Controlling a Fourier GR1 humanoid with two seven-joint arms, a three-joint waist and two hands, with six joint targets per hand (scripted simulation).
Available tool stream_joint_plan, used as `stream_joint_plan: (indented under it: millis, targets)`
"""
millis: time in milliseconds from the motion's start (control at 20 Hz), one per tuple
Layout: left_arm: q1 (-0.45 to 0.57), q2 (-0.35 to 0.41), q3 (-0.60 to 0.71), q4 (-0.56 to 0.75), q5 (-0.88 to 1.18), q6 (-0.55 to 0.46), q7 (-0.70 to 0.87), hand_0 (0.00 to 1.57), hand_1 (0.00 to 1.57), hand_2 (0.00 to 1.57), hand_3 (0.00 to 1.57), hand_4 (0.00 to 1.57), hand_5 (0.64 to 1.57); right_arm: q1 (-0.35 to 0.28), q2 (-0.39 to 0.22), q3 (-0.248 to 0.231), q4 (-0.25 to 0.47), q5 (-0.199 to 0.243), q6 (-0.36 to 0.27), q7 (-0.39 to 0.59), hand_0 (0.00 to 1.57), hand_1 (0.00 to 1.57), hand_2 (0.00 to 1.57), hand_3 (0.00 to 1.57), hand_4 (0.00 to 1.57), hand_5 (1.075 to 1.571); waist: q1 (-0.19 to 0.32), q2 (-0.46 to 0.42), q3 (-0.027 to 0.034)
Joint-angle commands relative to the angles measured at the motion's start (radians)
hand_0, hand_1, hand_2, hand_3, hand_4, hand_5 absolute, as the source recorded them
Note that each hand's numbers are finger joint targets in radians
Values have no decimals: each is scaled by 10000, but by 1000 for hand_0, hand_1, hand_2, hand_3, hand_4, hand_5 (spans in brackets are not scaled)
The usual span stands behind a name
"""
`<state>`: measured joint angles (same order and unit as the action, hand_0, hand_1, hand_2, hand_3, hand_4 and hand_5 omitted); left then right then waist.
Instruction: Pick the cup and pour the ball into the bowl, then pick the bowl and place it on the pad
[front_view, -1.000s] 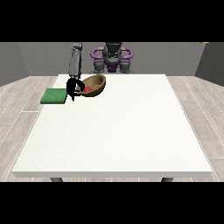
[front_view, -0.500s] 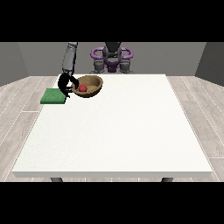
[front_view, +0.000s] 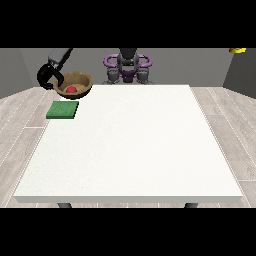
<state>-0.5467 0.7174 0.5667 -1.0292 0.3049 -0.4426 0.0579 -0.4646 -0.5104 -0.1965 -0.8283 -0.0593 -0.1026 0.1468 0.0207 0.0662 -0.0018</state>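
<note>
The robot hand (front_view: 48, 78) at the view's left curled around the rim of the round brown wooden bowl (front_view: 75, 84), holding it above the flat green square pad (front_view: 63, 110) on the white bench (front_view: 130, 145); a red ball (front_view: 72, 89) lay inside.

You see a bowl (front_view: 75, 83) that looks like brown wood, matt, with a mottled, uneven surface inside and out. The ball (front_view: 71, 89) in it is a smooth red, faintly shiny. The pad (front_view: 63, 109) looks like a flat green mat, matt and finely textured. The table (front_view: 130, 145) top is plain white, matt and slightly grainy. The hand at the view's left (front_view: 48, 77) looks like smooth black plastic.
</note>
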Motion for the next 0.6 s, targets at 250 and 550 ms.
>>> stream_joint_plan:
  millis: [250, 550]
  targets:
    - [283, 853, 715, 979, 154, -241, -1314, 0, 0, 0, 0, 1203, 1546, -549, -1620, -1045, 24, -734, 1494, 206, 1571, 1571, 1571, 671, 1067, 1566, -403, 947, 13]
    - [-367, 544, 119, -26, 666, -157, -448, 0, 0, 0, 0, 1215, 1553, -976, -1562, -1621, 1464, -698, 978, -524, 1571, 1571, 1571, 489, 1073, 1568, 481, 1511, 28]
